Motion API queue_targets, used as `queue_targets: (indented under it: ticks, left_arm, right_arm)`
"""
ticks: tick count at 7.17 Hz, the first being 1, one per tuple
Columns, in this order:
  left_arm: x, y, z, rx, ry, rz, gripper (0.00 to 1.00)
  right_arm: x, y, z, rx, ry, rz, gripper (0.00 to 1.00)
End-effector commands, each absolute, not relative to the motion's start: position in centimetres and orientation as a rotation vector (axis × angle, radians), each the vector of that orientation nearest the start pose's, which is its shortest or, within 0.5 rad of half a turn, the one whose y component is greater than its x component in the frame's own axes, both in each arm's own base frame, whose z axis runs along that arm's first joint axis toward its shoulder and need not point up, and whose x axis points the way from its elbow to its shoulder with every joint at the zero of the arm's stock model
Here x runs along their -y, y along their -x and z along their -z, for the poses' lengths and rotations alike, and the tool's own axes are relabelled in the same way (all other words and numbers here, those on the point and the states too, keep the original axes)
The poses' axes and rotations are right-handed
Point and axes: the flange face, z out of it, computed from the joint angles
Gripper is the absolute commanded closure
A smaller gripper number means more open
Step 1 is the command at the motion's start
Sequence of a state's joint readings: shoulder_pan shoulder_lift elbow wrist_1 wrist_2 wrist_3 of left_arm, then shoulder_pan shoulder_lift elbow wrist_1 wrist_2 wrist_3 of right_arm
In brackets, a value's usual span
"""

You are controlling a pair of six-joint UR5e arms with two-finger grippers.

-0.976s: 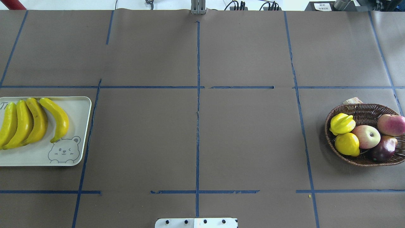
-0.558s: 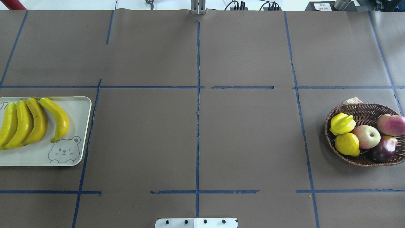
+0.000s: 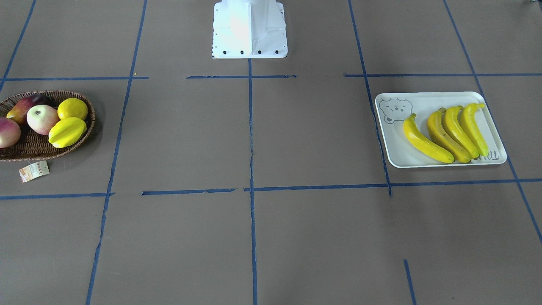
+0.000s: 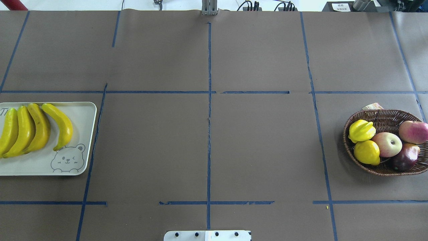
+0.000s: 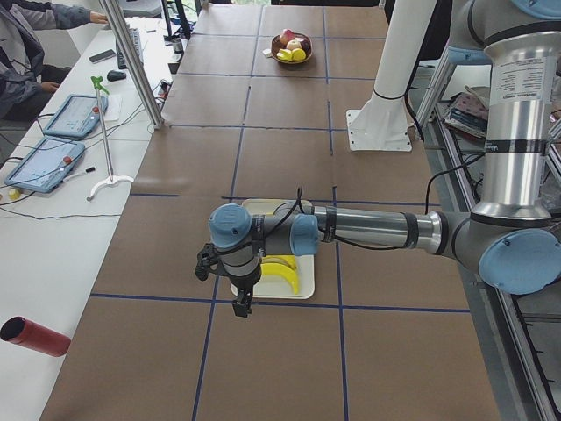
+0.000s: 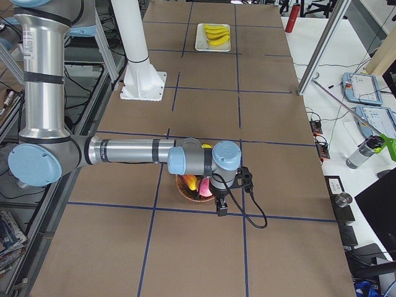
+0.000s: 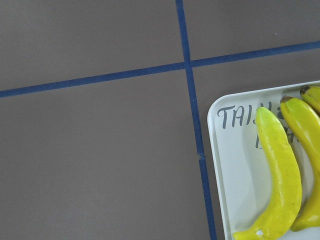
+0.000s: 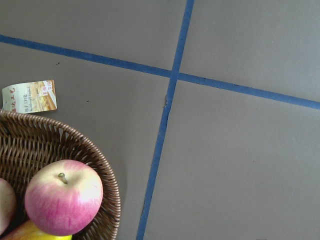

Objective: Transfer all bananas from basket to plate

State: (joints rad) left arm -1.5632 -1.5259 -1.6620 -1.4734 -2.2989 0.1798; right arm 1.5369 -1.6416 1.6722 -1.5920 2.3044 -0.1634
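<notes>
Several yellow bananas lie side by side on the off-white plate at the table's left; the front-facing view has these bananas on the plate at its right. The wicker basket at the far right holds no banana. My left gripper hangs just past the plate's outer end, and my right gripper hangs just past the basket's outer side. Both show only in the side views, so I cannot tell whether they are open or shut. The left wrist view has a banana on the plate's corner.
A starfruit, a lemon, two apples and a dark red fruit lie in the basket. A paper tag sits beside it. The white robot base stands mid-table. A person and tablets are at a side bench.
</notes>
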Motion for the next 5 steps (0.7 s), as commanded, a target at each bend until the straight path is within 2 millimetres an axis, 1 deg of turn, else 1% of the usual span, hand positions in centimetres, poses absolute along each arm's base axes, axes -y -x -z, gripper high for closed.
queue_targets:
  ticks: [1,5]
  left_arm:
    - [45.89,6.39,-65.26,-0.725,-0.006,-0.160,0.00]
    - [45.94,6.31,-64.88,-0.726,-0.013,-0.164,0.00]
  right_arm:
    - [46.32,-5.01,-64.90,0.736,-0.052,0.182,0.00]
    - [46.23,-5.00,-65.11,0.737,-0.047,0.180,0.00]
